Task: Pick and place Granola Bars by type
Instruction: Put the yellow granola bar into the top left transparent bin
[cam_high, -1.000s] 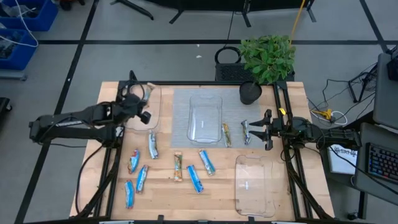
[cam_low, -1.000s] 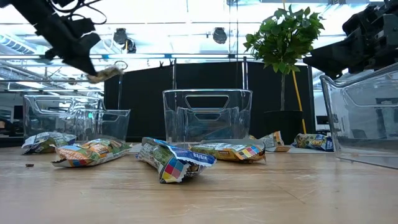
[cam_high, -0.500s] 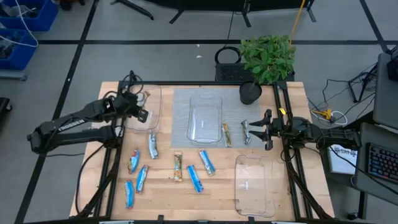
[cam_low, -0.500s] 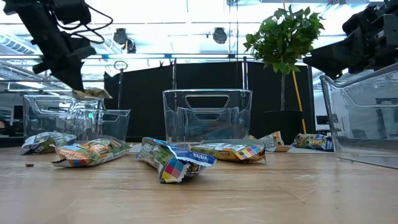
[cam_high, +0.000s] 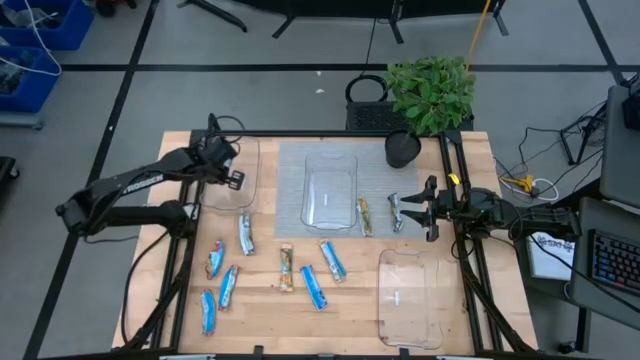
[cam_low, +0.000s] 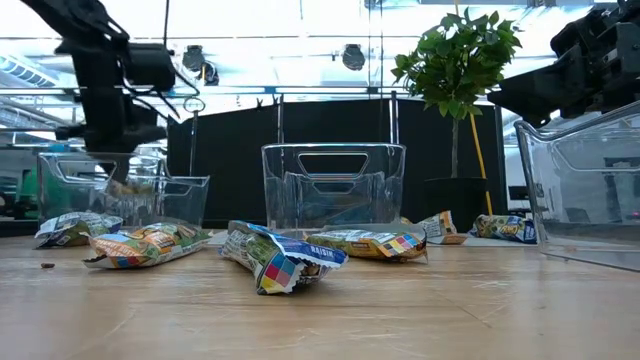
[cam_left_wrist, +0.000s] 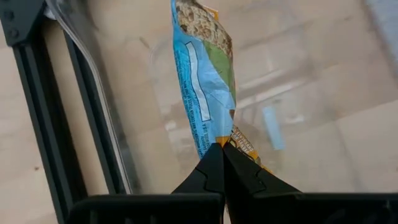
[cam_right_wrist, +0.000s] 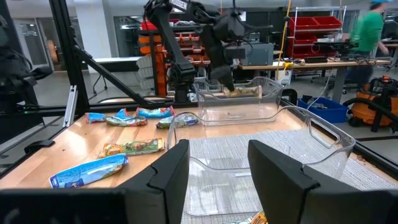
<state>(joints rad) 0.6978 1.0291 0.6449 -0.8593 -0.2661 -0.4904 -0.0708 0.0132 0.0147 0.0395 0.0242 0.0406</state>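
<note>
Bar (cam_left_wrist: 205, 87) wrapper: light blue, green patch, orange tip; dark jaws; clear tray (cam_left_wrist: 298, 93).

The table (cam_high: 350, 300) is showing pale wood with a visible grain, matt in finish. A grey mat (cam_high: 290, 190) at its centre is presenting a ribbed weave, possibly cloth. The trays (cam_high: 330, 190) are appearing as clear, smooth plastic, catching glare. The granola bars (cam_high: 315, 287) are lying in crinkled, glossy wrappers. The left gripper (cam_left_wrist: 222, 163) fingers are looking matt black, pinching one wrapper (cam_left_wrist: 202, 74).
</note>
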